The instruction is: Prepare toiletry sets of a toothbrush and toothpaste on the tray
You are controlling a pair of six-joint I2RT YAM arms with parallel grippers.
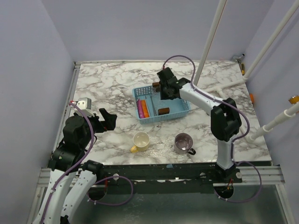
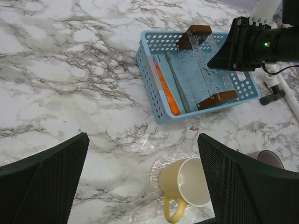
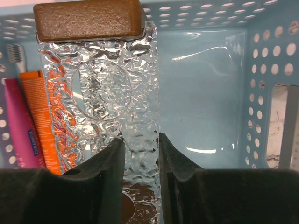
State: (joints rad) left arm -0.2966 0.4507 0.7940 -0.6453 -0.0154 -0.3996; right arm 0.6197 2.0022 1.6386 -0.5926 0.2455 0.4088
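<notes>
Right wrist — toothbrush (image 3: 15,52) mostly hidden

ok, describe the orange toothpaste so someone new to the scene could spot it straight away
Find the light blue basket in the middle of the marble table. Against its left wall, seen from the top camera, two flat tubes lie side by side. The orange toothpaste is the inner one, between the pink tube and the thin toothbrush, and the only bright orange item in the basket.

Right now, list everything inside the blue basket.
Inside the basket: pink tube, orange tube, toothbrush, clear tray with two brown handles. Whatever lies beneath the right gripper is hidden.
</notes>
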